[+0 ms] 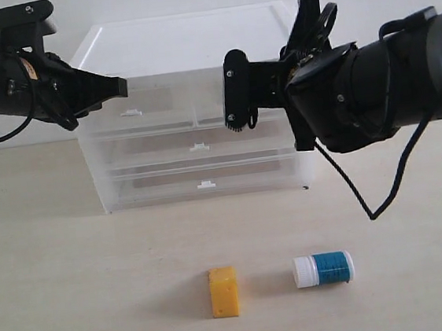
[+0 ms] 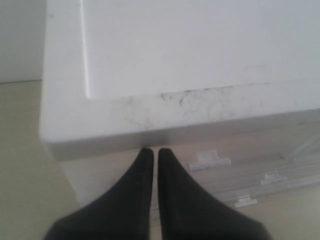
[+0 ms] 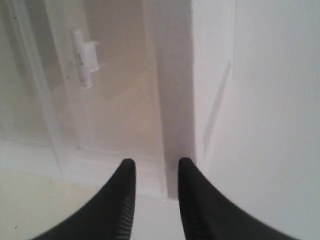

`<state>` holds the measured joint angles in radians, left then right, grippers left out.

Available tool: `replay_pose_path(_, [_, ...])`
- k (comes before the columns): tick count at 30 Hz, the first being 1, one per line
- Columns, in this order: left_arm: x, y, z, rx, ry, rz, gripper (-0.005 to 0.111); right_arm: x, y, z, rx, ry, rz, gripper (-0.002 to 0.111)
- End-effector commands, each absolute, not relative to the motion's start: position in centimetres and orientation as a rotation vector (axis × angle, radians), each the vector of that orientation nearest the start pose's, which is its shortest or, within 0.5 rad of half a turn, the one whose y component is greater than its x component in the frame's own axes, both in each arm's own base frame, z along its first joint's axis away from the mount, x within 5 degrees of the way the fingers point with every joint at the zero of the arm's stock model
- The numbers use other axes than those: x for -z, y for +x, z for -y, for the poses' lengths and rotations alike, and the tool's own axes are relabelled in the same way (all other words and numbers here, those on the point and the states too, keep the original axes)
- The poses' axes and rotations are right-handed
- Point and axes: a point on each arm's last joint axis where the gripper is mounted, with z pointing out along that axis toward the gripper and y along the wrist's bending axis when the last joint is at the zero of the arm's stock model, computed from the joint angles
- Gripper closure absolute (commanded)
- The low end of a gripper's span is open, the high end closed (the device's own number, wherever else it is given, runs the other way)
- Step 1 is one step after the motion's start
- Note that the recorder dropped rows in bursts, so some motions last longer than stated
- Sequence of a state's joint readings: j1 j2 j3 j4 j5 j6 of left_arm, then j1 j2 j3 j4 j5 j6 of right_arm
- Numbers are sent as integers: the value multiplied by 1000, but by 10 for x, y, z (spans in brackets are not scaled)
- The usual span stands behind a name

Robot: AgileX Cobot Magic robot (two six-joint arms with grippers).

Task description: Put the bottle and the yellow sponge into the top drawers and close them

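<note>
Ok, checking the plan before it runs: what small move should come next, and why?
Probably move the right gripper, at the right top drawer's front, to its handle and pull. Both top drawers look shut, while the yellow sponge and bottle lie on the table.

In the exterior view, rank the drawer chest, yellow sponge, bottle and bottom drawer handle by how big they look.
1. drawer chest
2. yellow sponge and bottle, tied: they look about alike
3. bottom drawer handle, smallest, though it sits farther from the camera
</note>
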<state>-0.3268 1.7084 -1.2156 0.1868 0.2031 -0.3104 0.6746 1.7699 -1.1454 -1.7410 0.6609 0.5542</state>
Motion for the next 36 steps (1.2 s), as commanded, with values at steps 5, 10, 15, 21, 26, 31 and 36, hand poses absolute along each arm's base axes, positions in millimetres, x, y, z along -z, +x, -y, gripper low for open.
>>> replay_pose_path(5, [-270, 380, 126, 256, 196, -2079, 103, -256, 337, -205, 835, -1295, -1537, 81])
replay_pose_path(10, [-270, 380, 126, 256, 196, -2081, 103, -253, 335, -200, 872, -1249, -1571, 81])
replay_pose_path(15, [-268, 379, 125, 248, 195, -2101, 103, -255, 334, -200, 871, -1222, -1579, 81])
replay_pose_path(21, [-268, 379, 125, 249, 195, -2097, 103, -255, 334, -201, 867, -1221, -1579, 81])
replay_pose_path(26, [-269, 379, 125, 252, 196, -2090, 103, -262, 330, -203, 847, -1204, -1567, 81])
replay_pose_path(31, [-269, 379, 125, 252, 196, -2090, 103, -277, 317, -212, 769, -1126, -1556, 81])
replay_pose_path(36, [-269, 379, 125, 252, 196, -2090, 103, -278, 310, -212, 778, -1373, -1565, 81])
